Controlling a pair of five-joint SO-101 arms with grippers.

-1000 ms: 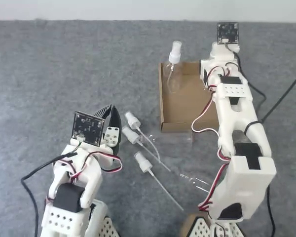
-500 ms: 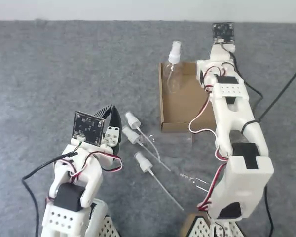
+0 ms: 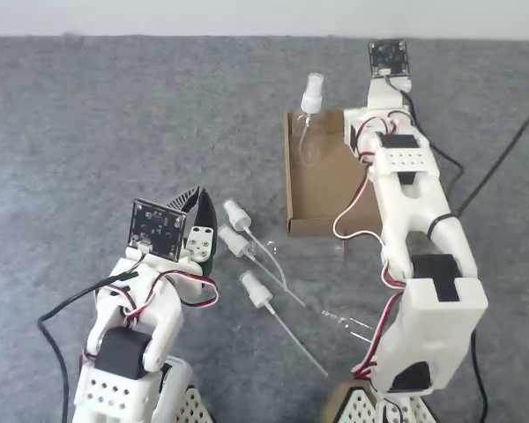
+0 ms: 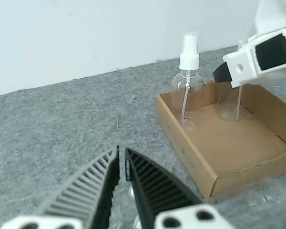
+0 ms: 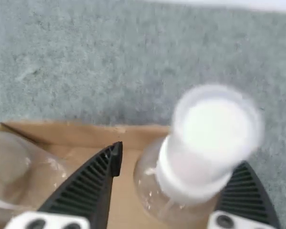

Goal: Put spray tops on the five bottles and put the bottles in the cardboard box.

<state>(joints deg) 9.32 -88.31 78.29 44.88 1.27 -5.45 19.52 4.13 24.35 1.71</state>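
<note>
Capped bottle (image 5: pixel 214 129) parked in the cardboard box (image 5: pixel 62 133)
We saw the right gripper (image 5: pixel 179 160) spread wide around it; the left gripper (image 4: pixel 122 153) sat pinched closed on nothing, well apart from the box.

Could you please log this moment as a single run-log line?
left gripper shut, empty | right gripper open around capped bottle in cardboard box | second capped bottle boxed | three spray tops loose
</note>
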